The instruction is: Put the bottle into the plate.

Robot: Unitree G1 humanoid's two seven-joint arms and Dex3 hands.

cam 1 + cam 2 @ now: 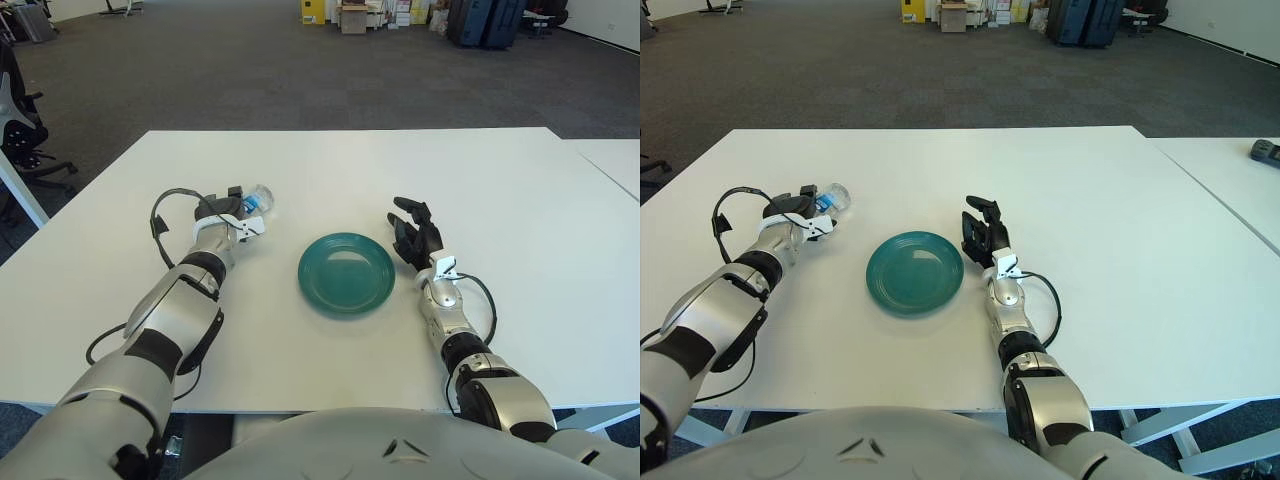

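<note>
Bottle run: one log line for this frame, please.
left hand: open at bottle, left of green plate | plate: holds nothing | right hand: open, right of plate | white table

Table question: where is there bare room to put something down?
The white table is bare beyond the teal plate and off to the right of the right hand. It is tighter on the left, where the left hand is at the plastic bottle.

We see a broad white rectangular table [330,170] on dark grey carpet [250,70], a second white table [610,160] just beside it, black office chairs [20,125] far left, and dark suitcases [485,22] by stacked boxes [355,15].
</note>
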